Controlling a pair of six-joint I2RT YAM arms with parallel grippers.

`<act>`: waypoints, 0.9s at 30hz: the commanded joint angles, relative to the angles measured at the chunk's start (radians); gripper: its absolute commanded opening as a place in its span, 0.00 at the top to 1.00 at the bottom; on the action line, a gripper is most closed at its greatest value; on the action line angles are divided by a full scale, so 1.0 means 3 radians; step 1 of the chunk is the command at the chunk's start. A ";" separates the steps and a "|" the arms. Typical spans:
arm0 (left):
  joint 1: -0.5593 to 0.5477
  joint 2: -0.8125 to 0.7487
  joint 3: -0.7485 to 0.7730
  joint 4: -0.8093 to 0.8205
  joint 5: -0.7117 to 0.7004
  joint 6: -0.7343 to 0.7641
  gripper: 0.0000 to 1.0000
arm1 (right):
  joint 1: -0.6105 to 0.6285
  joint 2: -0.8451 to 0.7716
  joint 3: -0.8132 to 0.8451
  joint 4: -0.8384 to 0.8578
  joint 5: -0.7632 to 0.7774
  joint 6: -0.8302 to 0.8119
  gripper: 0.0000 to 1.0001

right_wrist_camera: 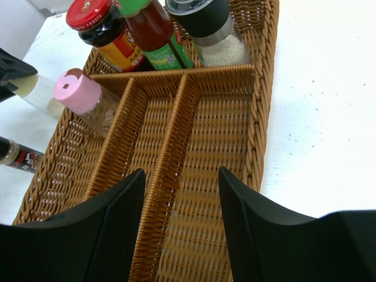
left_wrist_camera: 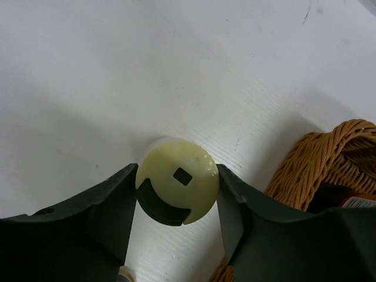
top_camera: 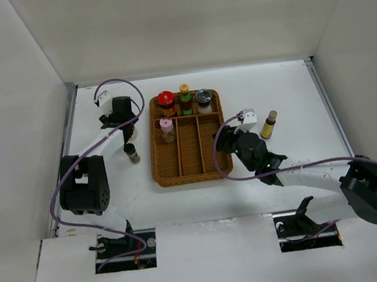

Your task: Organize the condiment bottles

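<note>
Left hand (left_wrist_camera: 176, 176): pinching the green-capped bottle (left_wrist_camera: 194, 167) by its cap, a finger touching each side, just left of the tray (top_camera: 156, 166); whether the bottle rests on the worktop (top_camera: 298, 87) cannot be told

Right hand (right_wrist_camera: 181, 173): spread and empty, above the tray's right-hand lanes

Tray, back row, left to right: red jar (right_wrist_camera: 108, 35), orange-capped bottle (top_camera: 185, 95), grey jar (right_wrist_camera: 208, 26), all upright. Pink jar (right_wrist_camera: 79, 91) stands at the far end of the left lane

On the worktop: black-capped bottle (top_camera: 132, 153) near the tray's left side, brown-capped bottle (top_camera: 269, 125) to its right, apart from it
</note>
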 commanded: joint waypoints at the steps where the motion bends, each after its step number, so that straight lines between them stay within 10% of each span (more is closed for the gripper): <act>1: -0.0017 -0.0109 0.0146 0.0112 0.0000 0.0021 0.55 | 0.0046 0.0007 0.0129 0.0194 0.0025 -0.0014 0.43; 15: -0.0926 -0.1459 -0.0038 0.0250 -0.0665 0.0629 0.58 | 0.0046 0.0012 0.0129 0.0199 0.0045 -0.0029 0.43; 27: -0.1976 -0.1337 -0.0085 0.0469 -0.0445 0.0502 0.58 | -0.0026 -0.0300 -0.0065 0.0296 0.0203 0.0052 0.43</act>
